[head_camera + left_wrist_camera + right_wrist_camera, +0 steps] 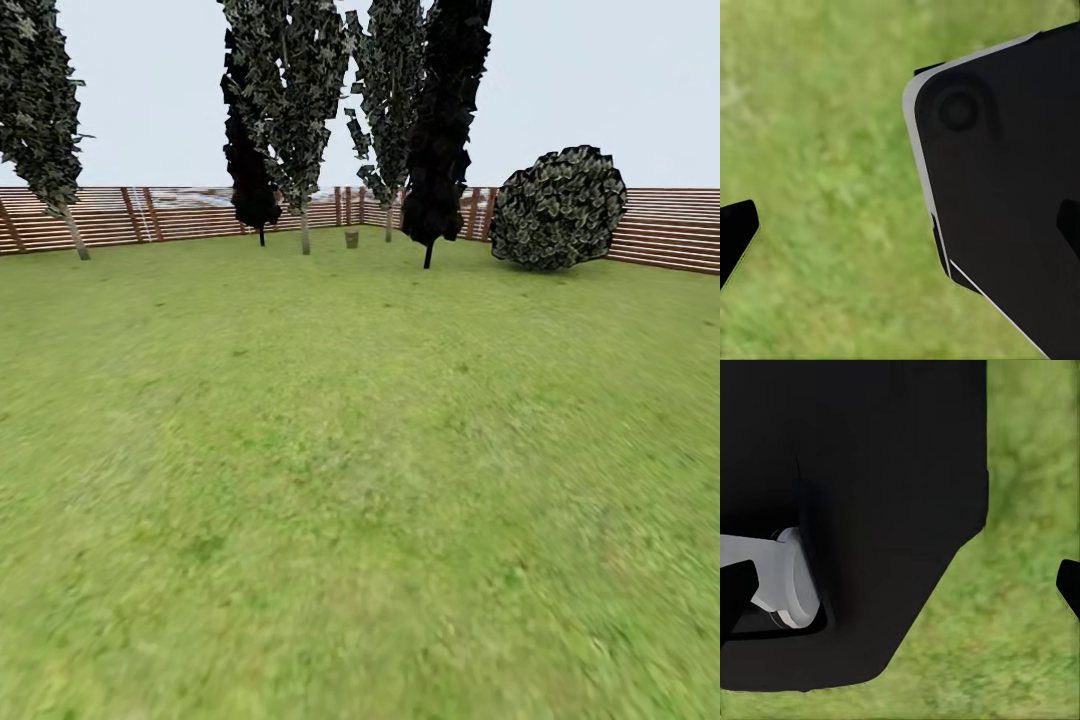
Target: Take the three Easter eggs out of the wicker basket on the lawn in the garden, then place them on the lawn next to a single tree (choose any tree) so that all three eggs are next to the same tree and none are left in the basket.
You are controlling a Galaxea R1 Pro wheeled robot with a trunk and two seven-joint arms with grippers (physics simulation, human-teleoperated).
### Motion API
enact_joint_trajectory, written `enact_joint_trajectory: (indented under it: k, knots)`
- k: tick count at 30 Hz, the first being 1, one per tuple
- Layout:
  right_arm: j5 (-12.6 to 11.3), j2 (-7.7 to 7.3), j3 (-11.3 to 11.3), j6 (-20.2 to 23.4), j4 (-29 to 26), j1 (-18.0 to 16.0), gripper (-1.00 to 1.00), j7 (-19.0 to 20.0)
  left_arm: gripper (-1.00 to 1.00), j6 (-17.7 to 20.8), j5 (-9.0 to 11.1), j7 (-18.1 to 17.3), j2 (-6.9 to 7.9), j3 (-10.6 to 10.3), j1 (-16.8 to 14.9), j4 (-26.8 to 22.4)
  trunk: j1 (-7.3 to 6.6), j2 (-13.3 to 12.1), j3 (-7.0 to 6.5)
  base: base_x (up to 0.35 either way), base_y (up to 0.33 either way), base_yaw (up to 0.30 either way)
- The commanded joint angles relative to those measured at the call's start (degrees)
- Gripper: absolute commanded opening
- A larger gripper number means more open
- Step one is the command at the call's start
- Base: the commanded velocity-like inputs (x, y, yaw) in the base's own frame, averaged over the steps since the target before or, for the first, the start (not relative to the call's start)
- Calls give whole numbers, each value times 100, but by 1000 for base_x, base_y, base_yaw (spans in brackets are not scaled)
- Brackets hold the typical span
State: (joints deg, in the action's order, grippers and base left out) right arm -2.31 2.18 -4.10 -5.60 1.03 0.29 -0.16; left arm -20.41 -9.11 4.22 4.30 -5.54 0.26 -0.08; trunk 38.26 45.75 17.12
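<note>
Lawn [360,500] nearest — wicker basket [351,239] far off by trees

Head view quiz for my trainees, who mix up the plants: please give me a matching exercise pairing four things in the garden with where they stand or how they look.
Things:
1. wicker basket
2. round bush
3. black-trunked tree
4. grey-trunked tree

Descriptions:
A. far left of the picture, trunk leaning, by the fence
B. small, far off on the lawn, between two tree trunks
C. right side, in front of the fence, low and rounded
D. tall, near-black foliage, just left of the bush

Pairs: 1-B, 2-C, 3-D, 4-A
</note>
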Motion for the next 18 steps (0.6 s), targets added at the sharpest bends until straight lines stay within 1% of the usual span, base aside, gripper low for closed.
enact_joint_trajectory:
  k: [1, 18]
  knots:
    - [-24, 1, -38, -37, 9, -3, 100, -2, 100, -16, -39, 44, 1, -44, 0, -1, 5, 3, 4, 340, 0, 0]
    - [-24, 1, -38, -37, 11, -3, 100, -2, 100, -16, -40, 44, 1, -44, 0, -1, 5, 3, 4, 340, 0, 0]
